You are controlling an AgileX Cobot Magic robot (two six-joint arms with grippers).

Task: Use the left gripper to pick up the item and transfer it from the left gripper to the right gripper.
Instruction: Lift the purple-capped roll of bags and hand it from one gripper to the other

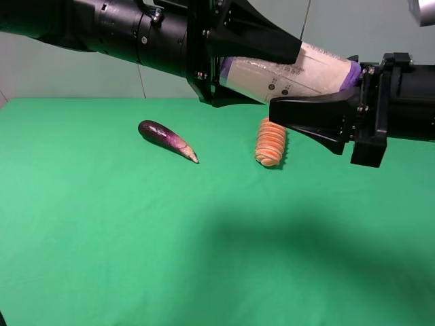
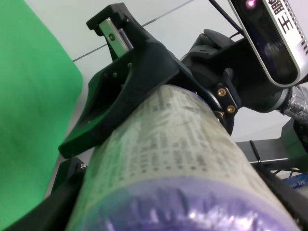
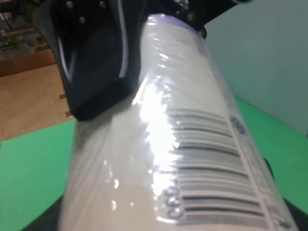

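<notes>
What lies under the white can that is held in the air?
Below the white can lie the green cloth and the orange bread roll, not touching it. The right pincer covers part of the can's lower side.

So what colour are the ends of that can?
Shiny purple; the can shows it best in the left wrist view.

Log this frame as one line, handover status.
phase: handover | left gripper: shut on can | right gripper: shut on can | can: off table | eggplant, bread roll: on table
</notes>
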